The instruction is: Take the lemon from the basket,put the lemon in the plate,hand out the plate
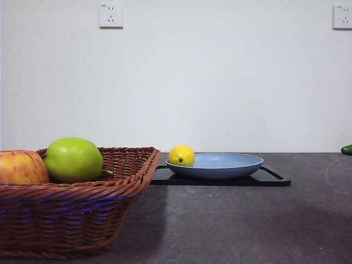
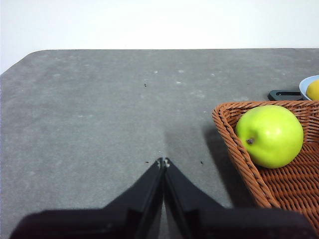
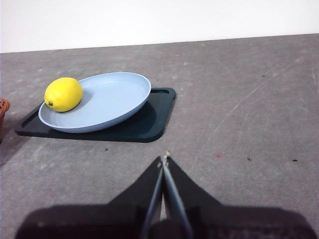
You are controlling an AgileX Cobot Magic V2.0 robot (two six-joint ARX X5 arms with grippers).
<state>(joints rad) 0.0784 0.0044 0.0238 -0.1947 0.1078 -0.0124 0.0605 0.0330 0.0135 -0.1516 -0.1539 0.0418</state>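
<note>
Lemon [image 1: 181,155] lay at the plate's [image 1: 231,163] rim on the black tray [image 1: 272,179], out of the basket [image 1: 82,206], so transfer looked done; left gripper [image 2: 163,162] and right gripper [image 3: 163,160] were both closed, empty, plate hand-out remaining

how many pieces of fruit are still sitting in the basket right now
2 in the basket: a green apple and a red-yellow apple beside it. More could be hidden behind them.

Plain white wall [image 1: 220,82], two sockets [image 1: 110,15], grey tabletop [image 1: 236,220]
</note>
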